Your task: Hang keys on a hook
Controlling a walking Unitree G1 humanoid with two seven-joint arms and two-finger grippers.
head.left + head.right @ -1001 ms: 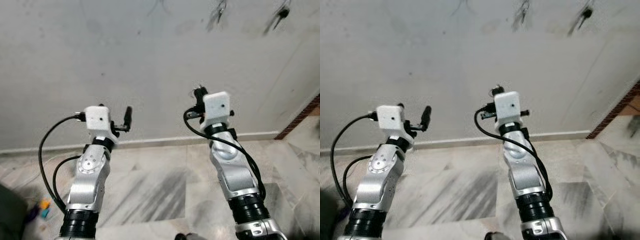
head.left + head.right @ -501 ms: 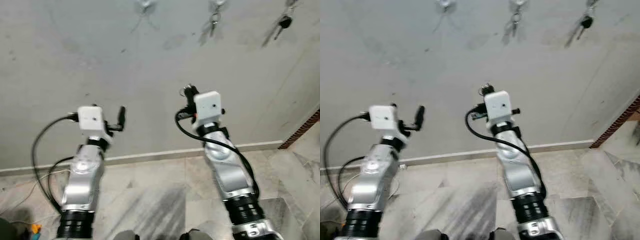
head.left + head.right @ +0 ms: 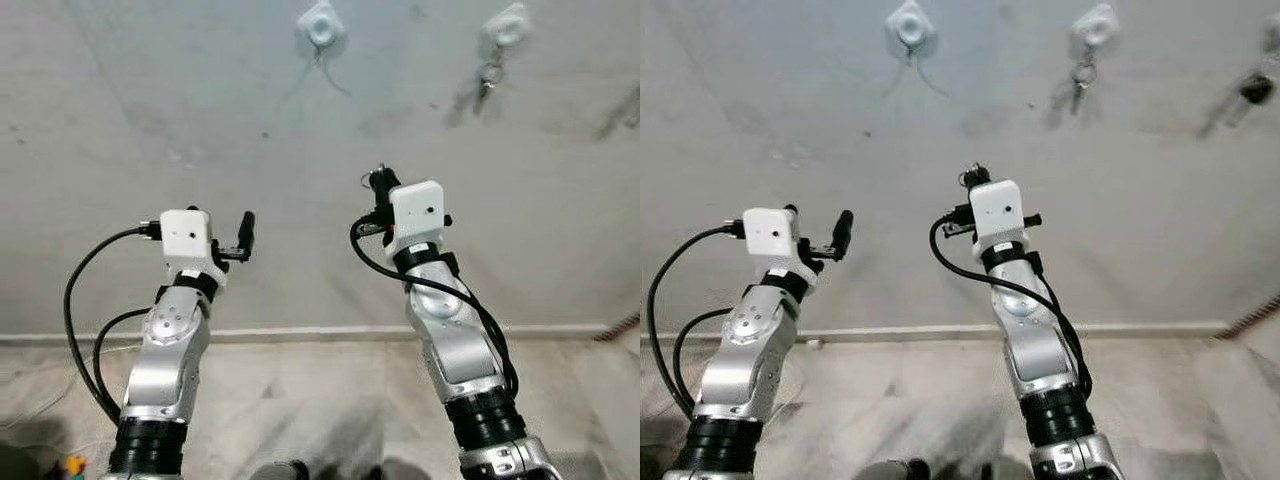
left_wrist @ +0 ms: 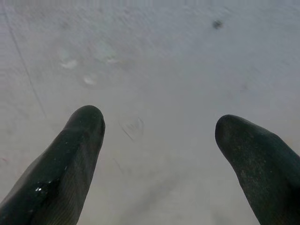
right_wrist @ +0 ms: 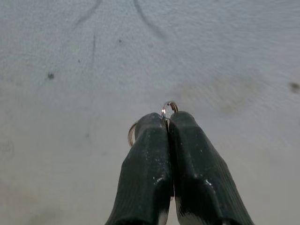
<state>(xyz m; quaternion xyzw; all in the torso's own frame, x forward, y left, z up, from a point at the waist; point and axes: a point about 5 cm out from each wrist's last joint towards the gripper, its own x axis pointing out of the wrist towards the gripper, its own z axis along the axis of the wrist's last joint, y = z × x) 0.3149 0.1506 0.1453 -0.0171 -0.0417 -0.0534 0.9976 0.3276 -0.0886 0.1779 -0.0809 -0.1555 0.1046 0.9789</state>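
Plainly, the key ring (image 5: pixel 168 108) is pinched at its edge between the closed fingers of the right hand (image 5: pixel 168 123), below the empty hook (image 3: pixel 321 25) at 11 o'clock, so it could be dropped or missed; the left hand (image 4: pixel 157 136) is held apart.

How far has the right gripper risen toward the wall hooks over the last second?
Cannot tell. The camera tilted up, bringing the empty hook into view, while the right gripper, pinching the key ring, kept its picture position.
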